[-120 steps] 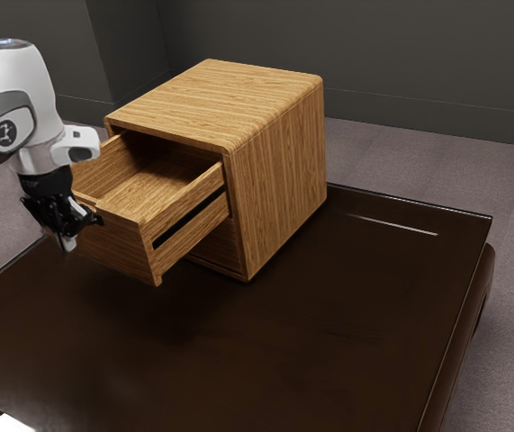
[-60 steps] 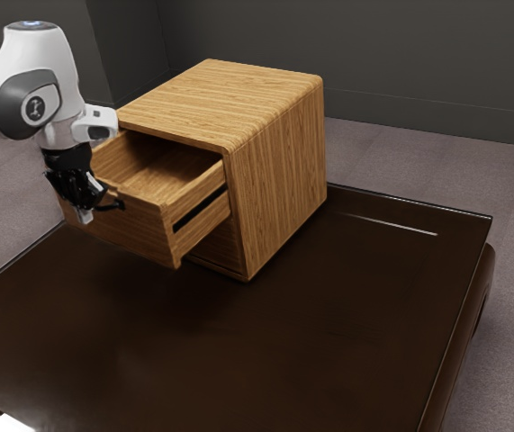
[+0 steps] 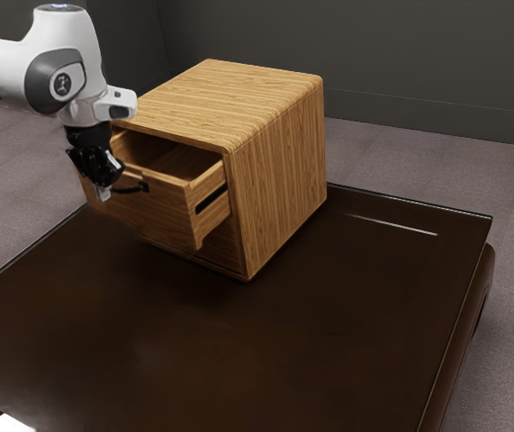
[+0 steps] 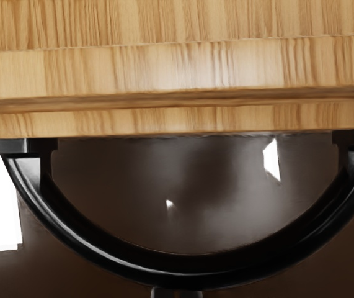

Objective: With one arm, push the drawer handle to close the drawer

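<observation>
One wooden cabinet (image 3: pixel 279 162), box-shaped, round-edged and striped in grain, was set upright on a dark brown, glossy table (image 3: pixel 302 333), toward the far side in the exterior view. One drawer (image 3: pixel 171 213), of matching wood, was recorded partly open in the cabinet's upper half, drawn out toward the exterior view's near left; part of its interior was exposed, and a dark slot (image 3: pixel 211 199) was noted along its side wall. One black handle (image 3: pixel 132 189), bow-shaped, was mounted on the drawer's front, both ends attached and the curve bulging outward, as was shown in the wrist view. One black gripper (image 3: pixel 104 191) was found pointed downward just outside that front, at the handle's outer curve; whether the two were in contact could not be determined. How far open the gripper was could not be told, nor whether anything was gripped. The white and grey arm (image 3: pixel 57 79) was extended from the exterior view's upper left, above and beside the drawer. One bright white patch (image 3: pixel 4 424) was seen at the exterior view's near left corner. A grey floor (image 3: pixel 437 162) and a dark wall (image 3: pixel 401 63) were listed beyond.
</observation>
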Controlling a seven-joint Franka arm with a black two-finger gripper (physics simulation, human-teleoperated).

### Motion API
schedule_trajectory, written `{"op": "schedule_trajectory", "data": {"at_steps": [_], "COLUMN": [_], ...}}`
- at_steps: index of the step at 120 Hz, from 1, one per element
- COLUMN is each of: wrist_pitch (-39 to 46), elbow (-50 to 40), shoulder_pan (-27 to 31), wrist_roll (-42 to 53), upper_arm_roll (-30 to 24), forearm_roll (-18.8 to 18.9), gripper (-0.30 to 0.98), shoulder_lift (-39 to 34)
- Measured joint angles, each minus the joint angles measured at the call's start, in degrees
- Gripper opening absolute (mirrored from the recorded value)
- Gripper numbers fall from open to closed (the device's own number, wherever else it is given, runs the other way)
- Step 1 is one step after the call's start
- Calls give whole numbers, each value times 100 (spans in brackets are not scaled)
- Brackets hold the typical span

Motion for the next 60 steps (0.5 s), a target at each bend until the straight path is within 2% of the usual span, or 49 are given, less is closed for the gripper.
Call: {"op": "schedule_trajectory", "data": {"at_steps": [40, 60], "wrist_pitch": [-95, 131], "elbow": [865, 1040], "shoulder_pan": [-51, -58], "wrist_roll": [51, 69], "upper_arm_roll": [-34, -61], "forearm_roll": [74, 82], "gripper": [-10, -10], "shoulder_lift": [754, 932]}}
